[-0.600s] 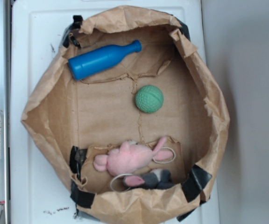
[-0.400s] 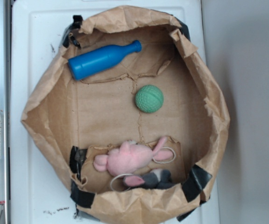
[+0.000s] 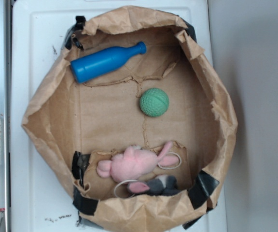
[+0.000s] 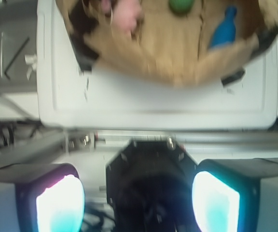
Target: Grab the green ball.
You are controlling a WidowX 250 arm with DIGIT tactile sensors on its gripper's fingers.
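A crumpled brown paper bin (image 3: 47,111) on a white table (image 3: 33,43) holds, from left to right, a blue bottle (image 3: 105,62), a pink plush toy (image 3: 132,163) and the mint-green dimpled green ball (image 3: 154,102) lying near the middle, while the gripper (image 4: 138,205) hangs well apart with its fingers spread wide.

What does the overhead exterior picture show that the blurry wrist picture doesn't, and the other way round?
Only the exterior view shows the grey plush under the pink one, and the ball's dimpled surface. Only the wrist view shows the gripper, its two glowing fingers spread apart, well short of the bag over the white table. Both show the green ball, blue bottle, pink plush and paper bag.
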